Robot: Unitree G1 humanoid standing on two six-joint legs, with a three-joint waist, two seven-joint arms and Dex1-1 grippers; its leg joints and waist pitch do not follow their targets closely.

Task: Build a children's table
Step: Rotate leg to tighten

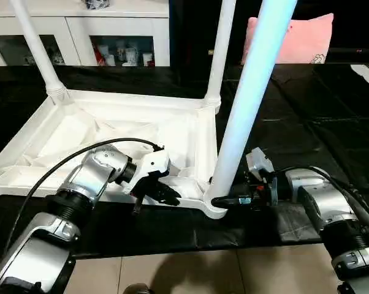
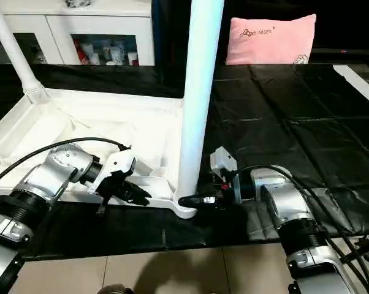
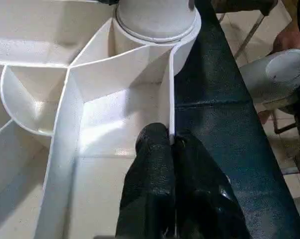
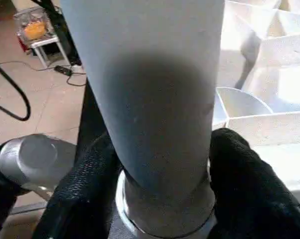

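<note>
A: Where's the children's table [image 1: 111, 131] relative to each tool?

B: Upside down on the surface [image 1: 307, 110], ribbed underside up, legs pointing up. Left tool [image 3: 171, 149] is clamped tight on the near rim [image 3: 171, 99], fingers [image 3: 150, 169] pinching the thin wall, just beside the near right corner socket [image 3: 155, 22].

A: Right tool?

B: Right tool [image 4: 162, 164] is at the base of the near leg [image 1: 249, 92], a black finger [image 4: 239, 174] on each side, touching the tube just above the socket. Can't tell if it's truly gripping.

A: Surroundings?

B: Surface has a black sheet over it. Tiled floor [image 1: 190, 269] in front. White cabinet [image 1: 80, 30] with glass doors behind, pink pillow [image 1: 301, 37] far right.
</note>
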